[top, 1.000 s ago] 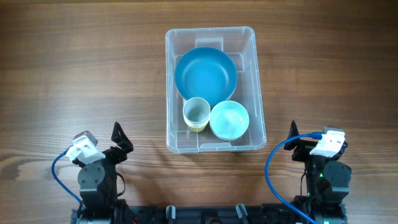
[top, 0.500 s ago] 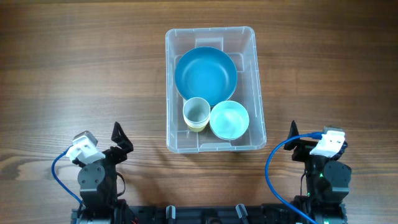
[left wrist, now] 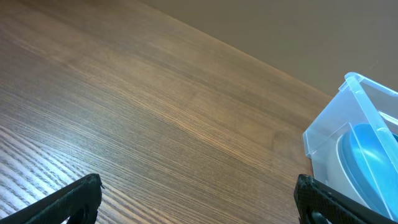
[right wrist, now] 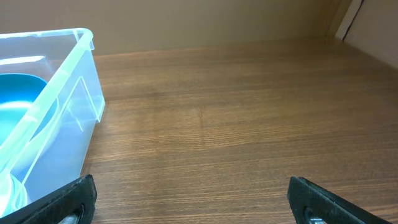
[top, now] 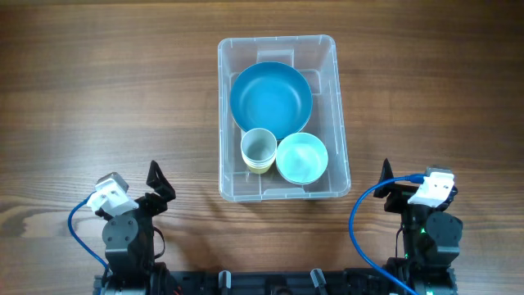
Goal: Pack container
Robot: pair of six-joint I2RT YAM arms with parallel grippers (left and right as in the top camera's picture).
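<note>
Overhead: the container (top: 222, 123) stands in the middle of the table (top: 98, 82), long side running away from the arms. Inside it, a big blue bowl (top: 271, 100) fills the far half. A pale cup (top: 259, 149) and a small light-blue bowl (top: 302, 157) sit side by side in the near half, touching each other and the big bowl. The left gripper (top: 158, 187) is at the near left edge and the right gripper (top: 386, 182) at the near right edge. Both are clear of the container and touch nothing.

Left wrist: the left gripper (left wrist: 198, 205) is spread wide, with one fingertip (left wrist: 68, 202) at the bottom left corner and the other at the bottom right, and bare wood between them. It holds nothing. A corner of the container (left wrist: 323, 134) shows at the right, with the big blue bowl (left wrist: 367, 162) seen through its wall.

Right wrist: the right gripper (right wrist: 193, 202) is also spread wide, its fingertips (right wrist: 329, 199) at the two bottom corners, and it is empty. The container (right wrist: 68, 93) stands to the left, apart from the fingers, with the blue bowl (right wrist: 18, 93) inside.
</note>
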